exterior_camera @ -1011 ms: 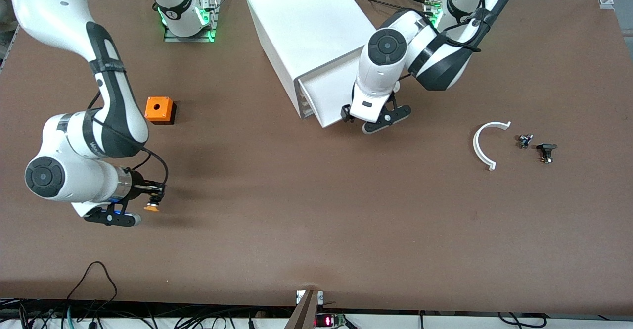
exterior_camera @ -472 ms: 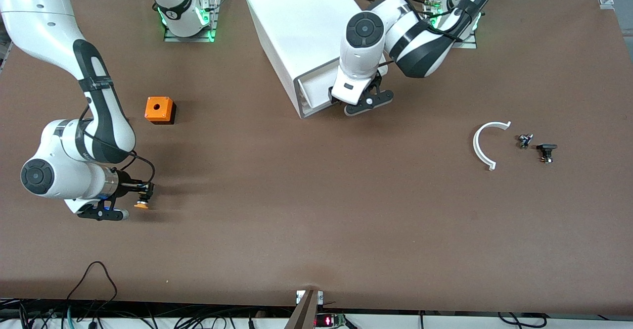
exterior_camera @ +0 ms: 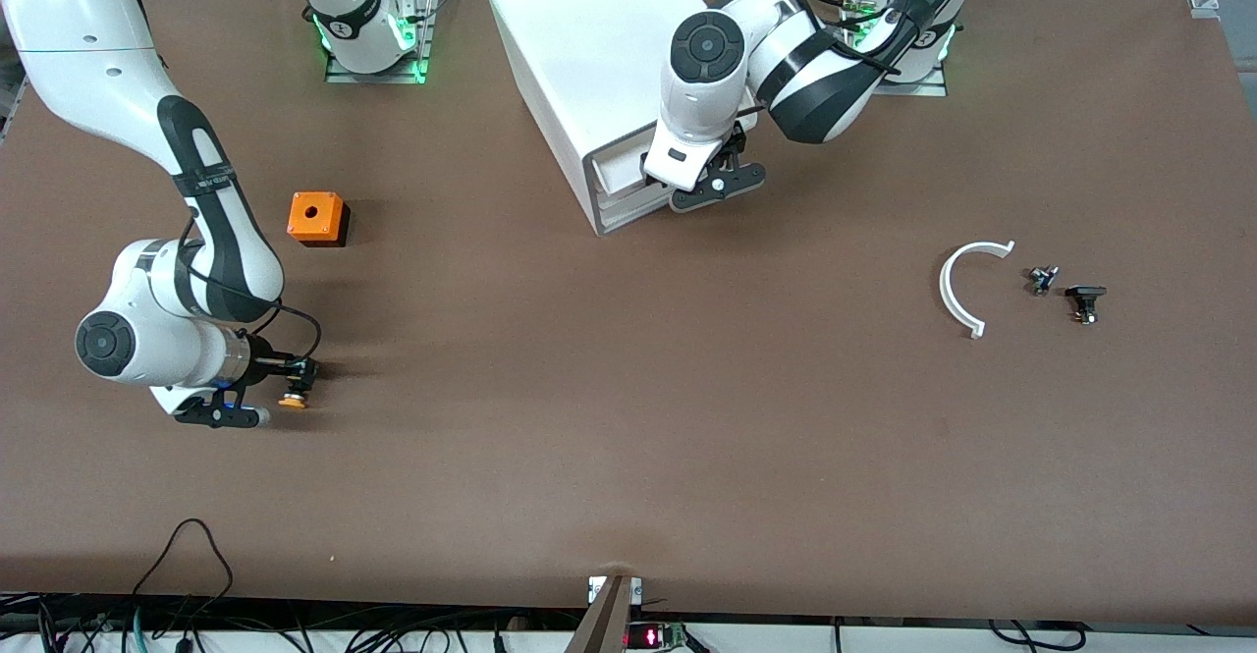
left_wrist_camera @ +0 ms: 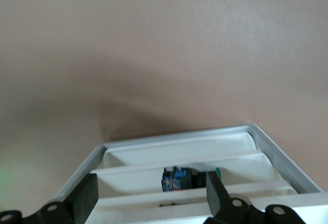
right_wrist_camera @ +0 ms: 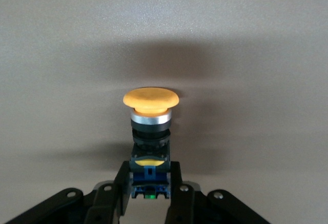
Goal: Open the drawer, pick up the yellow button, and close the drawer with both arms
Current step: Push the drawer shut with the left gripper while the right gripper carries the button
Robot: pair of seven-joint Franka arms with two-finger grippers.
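The white cabinet (exterior_camera: 599, 44) stands near the arms' bases. Its highest drawer (exterior_camera: 619, 177) sits nearly flush with the cabinet's front. My left gripper (exterior_camera: 671, 191) is open right in front of that drawer, its fingers (left_wrist_camera: 84, 198) spread across the stacked drawer fronts (left_wrist_camera: 179, 155). A blue part (left_wrist_camera: 177, 179) shows in a gap between drawers. My right gripper (exterior_camera: 295, 385) is low over the table toward the right arm's end. It is shut on the button (exterior_camera: 292, 399). In the right wrist view the gripper (right_wrist_camera: 149, 175) clamps the blue-black body and the orange cap (right_wrist_camera: 150, 100) points away.
An orange cube with a round hole (exterior_camera: 316, 218) sits between the right gripper and the right arm's base. A white curved piece (exterior_camera: 962, 285) and two small dark components (exterior_camera: 1043, 280) (exterior_camera: 1085, 301) lie toward the left arm's end.
The left gripper has moved toward the cabinet and the pulled-out drawer has slid in with it. The right gripper has moved down and sideways over the table with the button.
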